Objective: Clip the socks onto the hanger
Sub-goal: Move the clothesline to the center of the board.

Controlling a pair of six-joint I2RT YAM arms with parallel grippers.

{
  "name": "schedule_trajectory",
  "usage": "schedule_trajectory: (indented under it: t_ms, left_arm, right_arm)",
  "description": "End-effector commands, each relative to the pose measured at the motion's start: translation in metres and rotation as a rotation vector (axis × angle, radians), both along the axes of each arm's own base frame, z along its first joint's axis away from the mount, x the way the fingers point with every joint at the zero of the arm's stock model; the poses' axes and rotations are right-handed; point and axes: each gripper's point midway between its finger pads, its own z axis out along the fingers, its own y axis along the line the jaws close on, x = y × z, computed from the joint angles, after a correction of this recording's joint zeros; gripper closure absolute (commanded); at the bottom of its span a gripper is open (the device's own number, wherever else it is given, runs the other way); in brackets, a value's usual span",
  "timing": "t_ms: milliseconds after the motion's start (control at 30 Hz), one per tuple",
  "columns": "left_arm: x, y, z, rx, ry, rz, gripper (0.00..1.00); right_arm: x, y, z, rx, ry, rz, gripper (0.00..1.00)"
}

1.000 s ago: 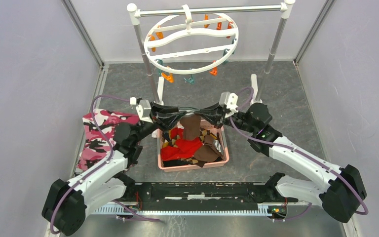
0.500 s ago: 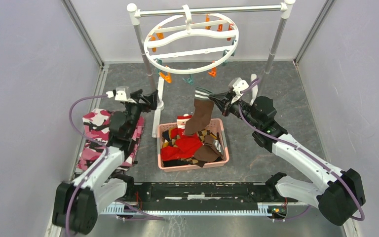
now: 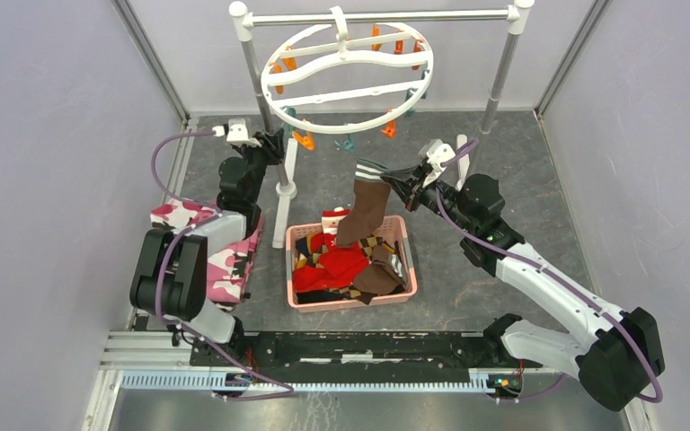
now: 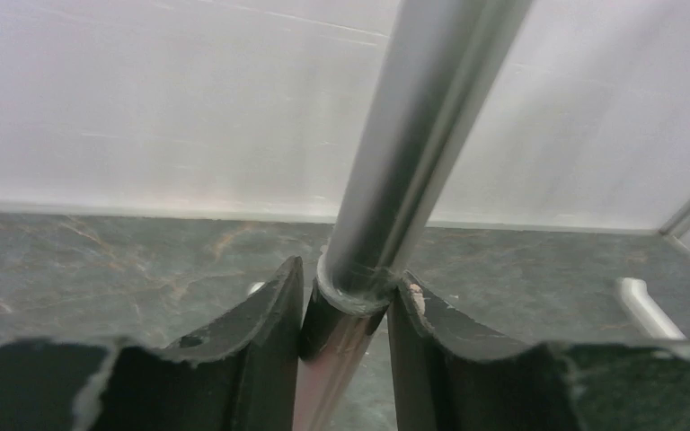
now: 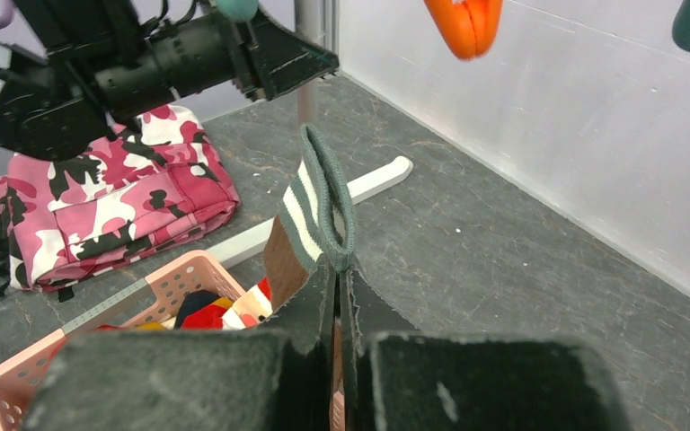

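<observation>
Pale lilac-grey panel walls (image 3: 45, 135) close in three sides, joined at the back corners by grey metal posts (image 3: 150, 58). The floor is a dark grey mottled stone-look slab (image 3: 539, 180), evenly lit. A white-and-metal pole rack (image 3: 505, 72) stands at the back. A ribbed silver metal rail (image 3: 341, 381) lines the near edge.

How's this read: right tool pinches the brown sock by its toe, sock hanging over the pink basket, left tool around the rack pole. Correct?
Not the toe: the right wrist view shows the right tool pinching the brown sock by its striped cuff. The rest stands: the sock hangs over the pink basket and the left tool is around the rack pole.
</observation>
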Motion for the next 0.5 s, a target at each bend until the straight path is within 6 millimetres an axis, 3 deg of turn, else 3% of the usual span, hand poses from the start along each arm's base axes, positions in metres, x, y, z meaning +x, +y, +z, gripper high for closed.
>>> schedule_trajectory:
  t_ms: [0, 233, 467]
  left_arm:
    - [0.028, 0.016, 0.046, 0.026, -0.133, 0.049, 0.66]
    - [0.062, 0.034, 0.062, 0.073, -0.165, 0.018, 0.68]
    - [0.083, 0.043, 0.057, 0.136, -0.249, -0.049, 0.7]
  right_arm:
    - [-0.005, -0.001, 0.023, 0.046, -0.056, 0.017, 1.0]
    - [-0.004, 0.004, 0.021, 0.046, -0.048, 0.037, 1.0]
    - [-0.005, 0.008, 0.019, 0.048, -0.039, 0.06, 1.0]
